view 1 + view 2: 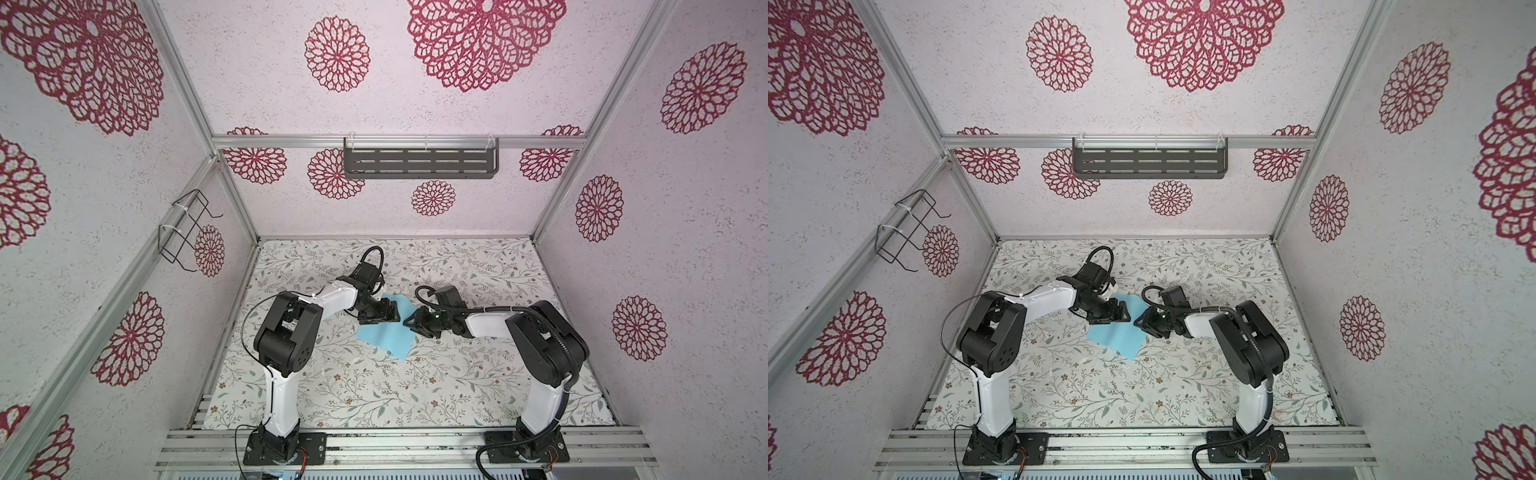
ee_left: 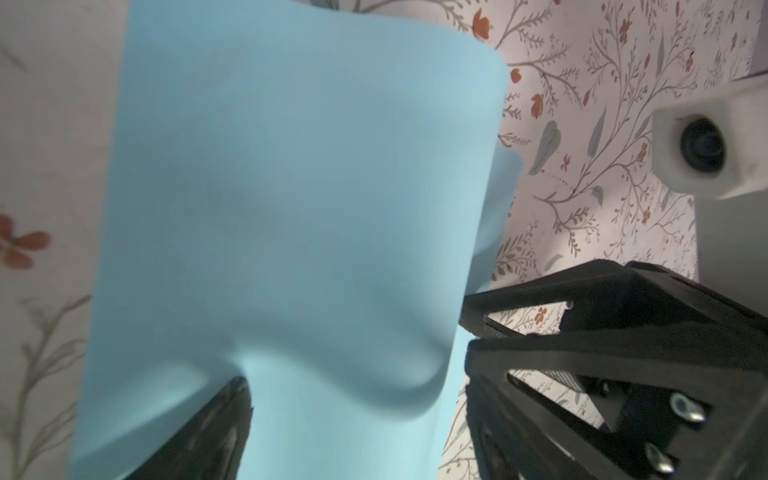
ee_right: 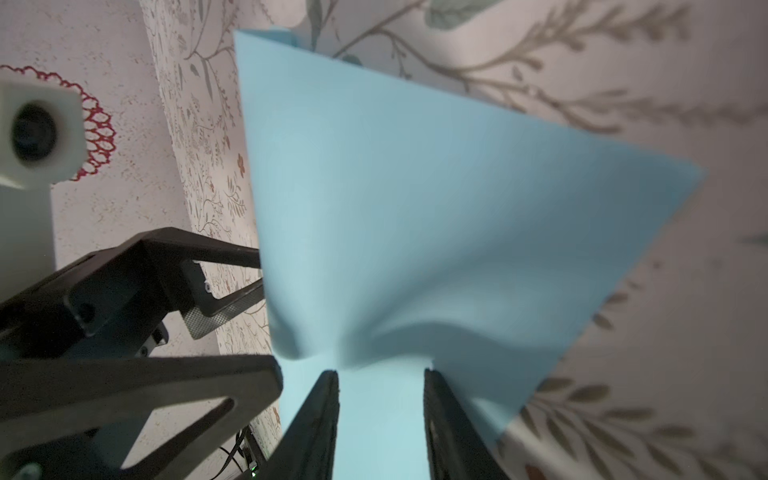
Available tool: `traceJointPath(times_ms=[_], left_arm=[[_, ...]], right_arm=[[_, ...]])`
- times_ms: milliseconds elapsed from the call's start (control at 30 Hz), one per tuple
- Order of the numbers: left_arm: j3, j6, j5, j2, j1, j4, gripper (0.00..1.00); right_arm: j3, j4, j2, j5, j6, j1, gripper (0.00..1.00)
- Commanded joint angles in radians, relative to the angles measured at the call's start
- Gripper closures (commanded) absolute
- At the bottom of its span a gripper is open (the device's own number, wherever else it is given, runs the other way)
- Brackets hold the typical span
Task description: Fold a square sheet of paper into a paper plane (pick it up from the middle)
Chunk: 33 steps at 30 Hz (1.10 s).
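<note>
The square sheet of paper (image 1: 382, 340) (image 1: 1117, 338) is light blue and lies mid-table on the floral cloth, with its centre buckled upward. Both grippers meet tip to tip over its middle. My left gripper (image 1: 397, 313) (image 2: 357, 415) stands wide open, and the sheet (image 2: 291, 187) bulges between its fingers. My right gripper (image 1: 409, 323) (image 3: 380, 374) is partly open, its two fingers straddling a strip of the sheet (image 3: 415, 187), which puckers just past the tips. No folded paper plane shows. The paper hides where the fingertips touch it.
A dark slotted shelf (image 1: 419, 162) hangs on the back wall and a wire rack (image 1: 187, 232) on the left wall. The floral cloth (image 1: 374, 399) covers the table. Aluminium rails (image 1: 395, 440) carry both arm bases at the front edge.
</note>
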Motion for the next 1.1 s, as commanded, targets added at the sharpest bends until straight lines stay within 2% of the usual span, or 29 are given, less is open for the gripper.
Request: traceJointPath(times_ms=[0, 167, 300, 467, 567, 800, 967, 1067], left_arm=[[-0.025, -0.017, 0.027, 0.033, 0.003, 0.026, 0.18], [-0.019, -0.028, 0.038, 0.034, 0.005, 0.036, 0.29], [0.007, -0.008, 0.065, 0.022, 0.015, 0.031, 0.44], [0.031, 0.015, 0.098, -0.025, 0.029, 0.057, 0.65], [0.023, 0.014, 0.122, -0.043, 0.039, 0.081, 0.73], [-0.034, -0.057, 0.212, -0.153, 0.091, 0.175, 0.73], [-0.102, -0.17, 0.278, -0.203, 0.122, 0.306, 0.73], [-0.12, -0.206, 0.275, -0.218, 0.127, 0.34, 0.73]], right_arm=[[0.006, 0.027, 0.032, -0.017, -0.052, -0.012, 0.61], [0.029, 0.073, 0.061, -0.069, -0.063, -0.014, 0.62], [0.025, 0.116, 0.042, -0.077, -0.063, -0.025, 0.61], [-0.036, 0.287, -0.029, -0.109, -0.023, -0.07, 0.59], [-0.072, 0.35, -0.076, -0.11, -0.009, -0.099, 0.56], [-0.094, 0.301, -0.146, -0.092, -0.063, -0.14, 0.48], [-0.092, 0.371, -0.138, -0.155, -0.03, -0.134, 0.32], [-0.09, 0.46, -0.137, -0.2, 0.022, -0.119, 0.23]])
